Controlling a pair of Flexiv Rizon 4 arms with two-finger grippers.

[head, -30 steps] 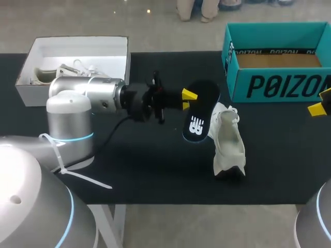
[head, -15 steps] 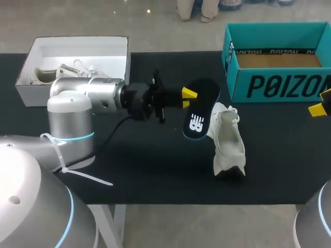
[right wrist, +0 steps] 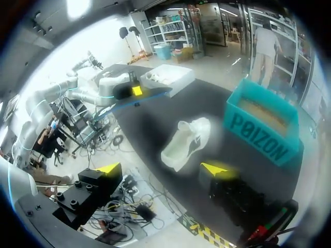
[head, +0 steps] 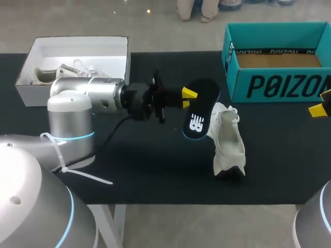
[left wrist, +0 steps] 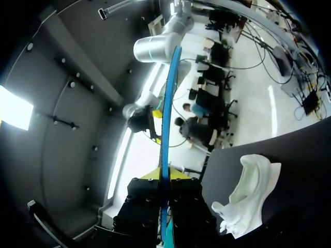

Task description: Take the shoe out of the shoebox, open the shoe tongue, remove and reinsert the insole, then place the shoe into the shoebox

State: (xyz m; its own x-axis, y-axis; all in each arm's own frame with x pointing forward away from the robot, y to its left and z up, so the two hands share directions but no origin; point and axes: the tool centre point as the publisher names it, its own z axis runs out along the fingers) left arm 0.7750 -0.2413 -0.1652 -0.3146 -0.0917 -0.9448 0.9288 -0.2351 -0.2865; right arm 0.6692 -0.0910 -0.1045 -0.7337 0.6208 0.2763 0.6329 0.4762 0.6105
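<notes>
The left gripper (head: 189, 97) grasps the insole (head: 198, 120) edge-on between its jaws, with the shoe (head: 229, 144) just beside them. The right gripper (right wrist: 163, 170) stands released, with the shoe ahead of it.

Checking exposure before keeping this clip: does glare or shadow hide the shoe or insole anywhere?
Head view: even light; shoe and insole plain against the dark table. Right wrist view: shoe glares white, detail washed out. Left wrist view: bright backdrop; insole only a thin edge in the left gripper.
</notes>
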